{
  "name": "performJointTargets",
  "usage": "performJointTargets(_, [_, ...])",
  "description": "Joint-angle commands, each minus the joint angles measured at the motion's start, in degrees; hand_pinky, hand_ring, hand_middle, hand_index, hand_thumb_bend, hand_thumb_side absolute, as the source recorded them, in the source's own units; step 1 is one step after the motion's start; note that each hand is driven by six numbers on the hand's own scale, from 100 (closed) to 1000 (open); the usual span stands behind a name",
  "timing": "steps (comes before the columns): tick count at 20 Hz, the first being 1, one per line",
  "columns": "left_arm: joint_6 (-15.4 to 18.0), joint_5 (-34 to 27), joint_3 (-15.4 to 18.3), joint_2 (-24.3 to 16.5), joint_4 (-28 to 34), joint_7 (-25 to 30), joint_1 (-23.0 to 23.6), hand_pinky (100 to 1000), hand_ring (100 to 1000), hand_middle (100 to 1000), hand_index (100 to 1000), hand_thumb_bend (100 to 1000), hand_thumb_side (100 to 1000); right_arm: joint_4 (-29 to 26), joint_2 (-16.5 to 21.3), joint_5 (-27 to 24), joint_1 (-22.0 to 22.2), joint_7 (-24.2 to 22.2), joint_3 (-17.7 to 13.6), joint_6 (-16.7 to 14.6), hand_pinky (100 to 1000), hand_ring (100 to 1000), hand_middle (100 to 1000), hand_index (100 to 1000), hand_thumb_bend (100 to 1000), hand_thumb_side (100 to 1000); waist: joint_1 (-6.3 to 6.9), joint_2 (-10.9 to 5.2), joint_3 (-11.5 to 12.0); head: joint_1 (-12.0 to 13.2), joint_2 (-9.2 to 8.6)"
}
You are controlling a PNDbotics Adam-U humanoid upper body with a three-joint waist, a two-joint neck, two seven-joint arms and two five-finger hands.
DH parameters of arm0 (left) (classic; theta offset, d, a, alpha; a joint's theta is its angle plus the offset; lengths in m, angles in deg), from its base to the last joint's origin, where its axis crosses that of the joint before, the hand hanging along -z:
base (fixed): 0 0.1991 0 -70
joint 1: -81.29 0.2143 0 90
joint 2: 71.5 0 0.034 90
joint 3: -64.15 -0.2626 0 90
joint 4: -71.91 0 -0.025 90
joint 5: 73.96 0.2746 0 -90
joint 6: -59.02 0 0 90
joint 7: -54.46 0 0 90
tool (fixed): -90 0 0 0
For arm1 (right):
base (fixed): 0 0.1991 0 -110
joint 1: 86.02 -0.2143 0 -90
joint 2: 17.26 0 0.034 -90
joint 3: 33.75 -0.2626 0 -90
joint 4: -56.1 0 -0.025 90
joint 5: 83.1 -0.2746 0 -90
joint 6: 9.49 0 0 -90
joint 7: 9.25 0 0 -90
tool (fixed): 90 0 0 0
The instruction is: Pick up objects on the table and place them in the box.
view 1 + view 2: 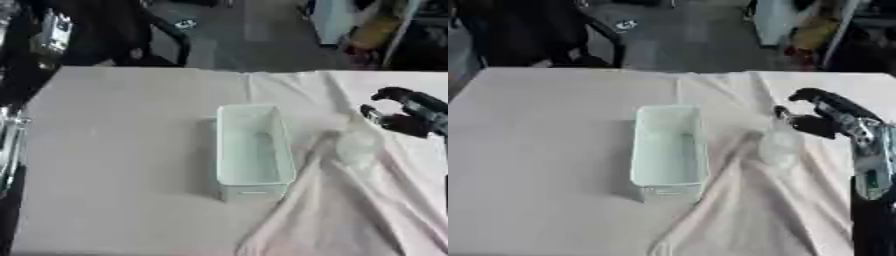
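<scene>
A pale green rectangular box [286, 150] stands open and empty-looking in the middle of the cloth-covered table. To its right a small clear, glassy object [779, 146] rests on the wrinkled cloth; its exact shape is blurred. My right hand [826, 116], black with a silver wrist, comes in from the right and hovers just right of and above the clear object. Its thumb and fingers are spread apart and hold nothing. My left hand does not show.
A pinkish-white cloth [122, 165] covers the table, bunched into folds [737, 200] at the front right. A silver-and-black part [9, 145] shows at the left edge. Dark chairs [105, 35] and clutter stand beyond the far edge.
</scene>
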Motion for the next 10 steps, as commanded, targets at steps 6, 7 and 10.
performJointTargets(6, [0.11, 0.25, 0.43, -1.09, 0.83, 0.21, -0.83, 473, 593, 722, 733, 100, 763, -1.72, 0.68, 0.02, -0.67, 1.01, -0.1, 0.16, 1000, 1000, 1000, 913, 209, 938, -0.03, -0.54, -0.19, -0.03, 0.04])
performJointTargets(7, [0.09, 0.27, 0.43, -1.06, 0.83, 0.23, -0.83, 473, 593, 722, 733, 100, 764, -1.75, 0.66, 0.03, -0.67, 1.08, -0.07, 0.14, 1000, 1000, 1000, 914, 204, 938, -0.03, -0.55, -0.2, -0.07, 0.02])
performJointTargets(10, [0.07, 0.3, 0.43, -1.07, 0.83, 0.29, -0.78, 472, 593, 723, 733, 100, 763, -2.05, 0.6, -0.04, -0.68, 2.01, -0.2, 0.23, 1000, 1000, 1000, 766, 100, 1000, -0.02, -0.53, -0.24, 0.06, -0.13])
